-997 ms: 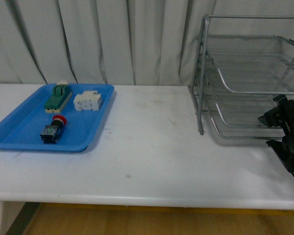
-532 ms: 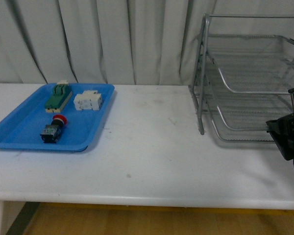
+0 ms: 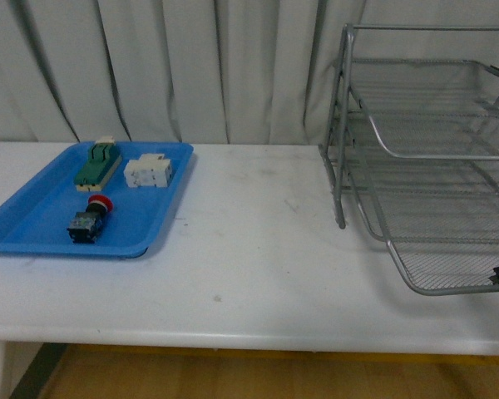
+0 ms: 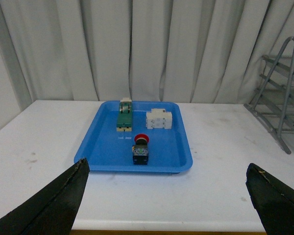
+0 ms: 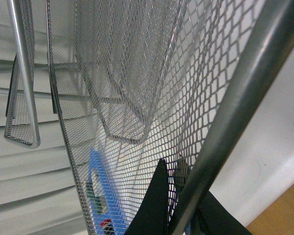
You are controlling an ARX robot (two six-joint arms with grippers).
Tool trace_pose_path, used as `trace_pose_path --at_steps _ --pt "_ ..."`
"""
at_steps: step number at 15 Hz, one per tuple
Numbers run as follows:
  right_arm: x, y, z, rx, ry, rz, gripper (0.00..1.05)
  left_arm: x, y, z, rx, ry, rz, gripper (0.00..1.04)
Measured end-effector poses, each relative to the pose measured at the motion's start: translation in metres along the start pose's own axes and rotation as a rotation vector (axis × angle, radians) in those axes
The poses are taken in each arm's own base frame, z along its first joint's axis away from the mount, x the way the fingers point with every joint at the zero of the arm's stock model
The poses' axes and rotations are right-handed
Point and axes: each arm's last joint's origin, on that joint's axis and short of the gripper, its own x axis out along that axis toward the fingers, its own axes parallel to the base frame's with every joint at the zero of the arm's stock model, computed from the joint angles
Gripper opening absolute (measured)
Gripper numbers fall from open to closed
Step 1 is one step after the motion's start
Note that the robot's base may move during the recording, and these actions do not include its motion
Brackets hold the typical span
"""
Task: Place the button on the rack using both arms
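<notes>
On the left side of the table (image 3: pixel 258 258), the button (image 3: pixel 90 218) lies on its side in the blue tray (image 3: pixel 33 229), near a green switch (image 3: pixel 98 164) and a white block (image 3: pixel 147 172). The left gripper (image 4: pixel 165 166) is wide open and points toward this tray. The rack (image 3: pixel 346 125) stands at the right, with its lowest shelf (image 3: pixel 449 268) sticking out forward. The right gripper (image 5: pixel 180 198) holds the front bar of this shelf between its fingers.

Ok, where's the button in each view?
Front: button at far left, in the blue tray.
Left wrist: button in the blue tray, closest part to the camera.
Right wrist: likely the red speck behind the rack mesh.
Shared landmark: the blue tray.
</notes>
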Motion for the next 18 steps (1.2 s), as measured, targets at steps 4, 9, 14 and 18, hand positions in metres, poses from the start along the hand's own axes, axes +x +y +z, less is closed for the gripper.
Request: trace_pose_path --at_steps 4,9,14,18 --pt "-0.006 0.0 0.0 -0.007 -0.001 -0.018 0.05 0.0 0.0 0.0 0.0 0.0 0.0 0.98" --pt "-0.02 -0.003 -0.003 -0.039 0.001 -0.03 0.1 0.0 0.0 0.0 0.0 0.0 0.0 0.98" --pt "-0.062 0.001 -0.001 -0.204 0.006 -0.061 0.74 0.0 0.0 0.0 0.0 0.0 0.0 0.98" --pt "-0.107 -0.003 -0.003 -0.832 -0.22 0.043 0.65 0.0 0.0 0.0 0.0 0.001 0.005 0.98"
